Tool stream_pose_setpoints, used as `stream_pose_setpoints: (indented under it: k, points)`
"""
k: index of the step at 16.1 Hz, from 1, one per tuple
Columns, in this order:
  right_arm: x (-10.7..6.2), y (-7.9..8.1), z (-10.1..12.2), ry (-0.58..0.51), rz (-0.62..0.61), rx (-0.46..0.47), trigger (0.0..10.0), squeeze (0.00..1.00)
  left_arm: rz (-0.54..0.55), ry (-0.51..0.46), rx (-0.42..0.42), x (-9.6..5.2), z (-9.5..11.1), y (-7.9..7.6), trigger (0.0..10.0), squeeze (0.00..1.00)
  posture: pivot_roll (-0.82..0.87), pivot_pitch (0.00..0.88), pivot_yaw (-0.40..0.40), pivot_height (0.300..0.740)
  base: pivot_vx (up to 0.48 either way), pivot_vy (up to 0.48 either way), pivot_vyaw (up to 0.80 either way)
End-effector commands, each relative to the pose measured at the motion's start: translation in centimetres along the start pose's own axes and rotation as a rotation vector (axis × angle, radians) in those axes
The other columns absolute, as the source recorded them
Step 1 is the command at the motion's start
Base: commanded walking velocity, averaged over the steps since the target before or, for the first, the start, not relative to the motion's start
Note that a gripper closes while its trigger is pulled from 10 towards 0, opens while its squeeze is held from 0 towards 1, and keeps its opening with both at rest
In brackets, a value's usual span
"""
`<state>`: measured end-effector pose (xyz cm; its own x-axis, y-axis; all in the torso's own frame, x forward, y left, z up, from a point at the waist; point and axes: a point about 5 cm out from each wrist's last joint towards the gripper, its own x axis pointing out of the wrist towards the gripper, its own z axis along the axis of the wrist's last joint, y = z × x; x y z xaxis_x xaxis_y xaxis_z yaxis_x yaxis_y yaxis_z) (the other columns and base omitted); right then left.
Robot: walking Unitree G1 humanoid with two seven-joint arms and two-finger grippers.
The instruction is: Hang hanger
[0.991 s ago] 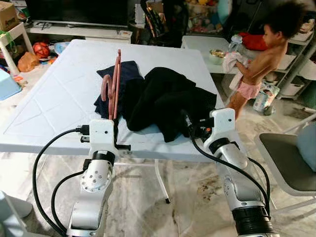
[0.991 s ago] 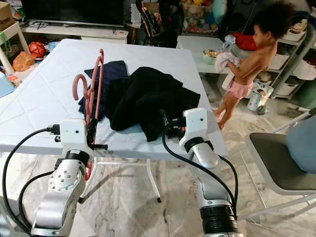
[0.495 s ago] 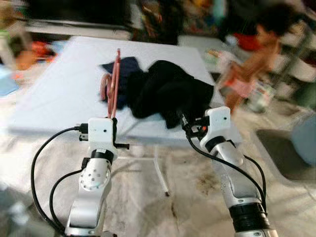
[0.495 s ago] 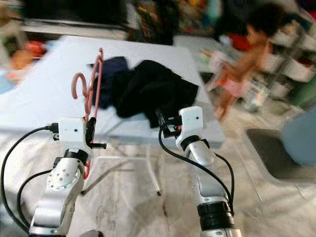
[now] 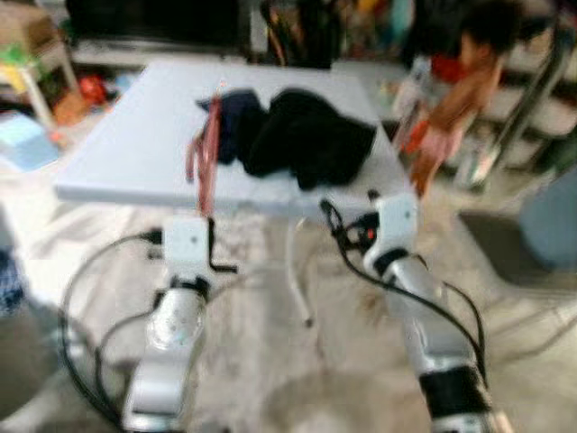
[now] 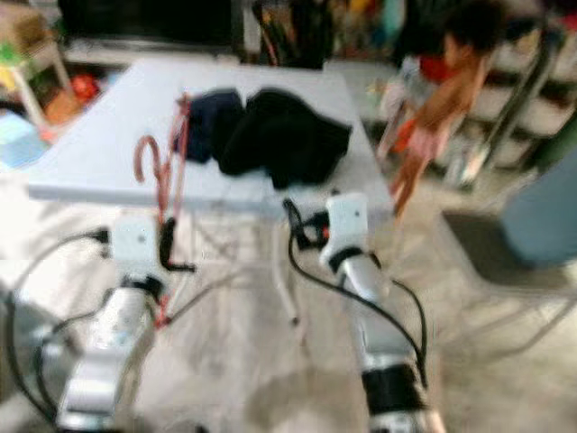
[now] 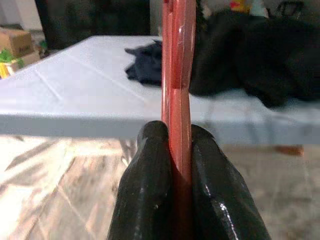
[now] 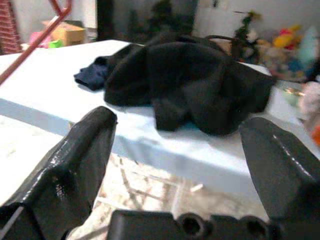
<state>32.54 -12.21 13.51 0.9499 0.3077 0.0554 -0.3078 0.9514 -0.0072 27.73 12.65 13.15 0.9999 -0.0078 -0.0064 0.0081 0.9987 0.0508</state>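
Hanger point(image 7: 176, 80) stays pinched upright in my left end effector point(image 7: 175, 165), now off the white surface point(image 5: 135, 144) as I back away. Right end effector point(image 8: 180, 165) hangs spread, empty. Black clothes point(image 5: 311, 140) remain on that surface; a rail comes next, I judge.

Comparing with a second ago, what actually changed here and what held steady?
The view has pulled back from the white table, so the camera moved, and both grippers now sit short of its near edge. The left gripper stays clamped on the red hanger; the right gripper stays open and empty. The dark clothes lie where they were.
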Motion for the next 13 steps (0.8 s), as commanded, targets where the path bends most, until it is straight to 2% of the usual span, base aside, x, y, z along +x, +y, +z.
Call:
stream_pose_setpoints:
  k: [1, 11, 13]
  points:
    - [0.08, -0.49, 0.17, -0.002, -0.017, -0.006, 10.0, 0.00, -0.015, -0.024, 0.000, 0.23, 0.70, -0.35, 10.0, 0.00, -0.03, 0.000, -0.089, 0.740, -0.304, 0.000, 0.00]
    - [0.20, -0.07, -0.27, 0.019, 0.014, 0.001, 10.0, 0.00, -0.005, 0.002, -0.012, 0.08, 0.27, -0.30, 10.0, 0.00, -0.03, 0.000, -0.100, 0.740, -0.301, 0.000, 0.00]
    - [0.19, -0.04, -0.50, 0.038, 0.033, -0.004, 10.0, 0.00, -0.003, 0.004, -0.018, 0.07, 0.17, -0.28, 10.0, 0.00, -0.03, 0.000, -0.100, 0.740, 0.000, 0.000, 0.00]
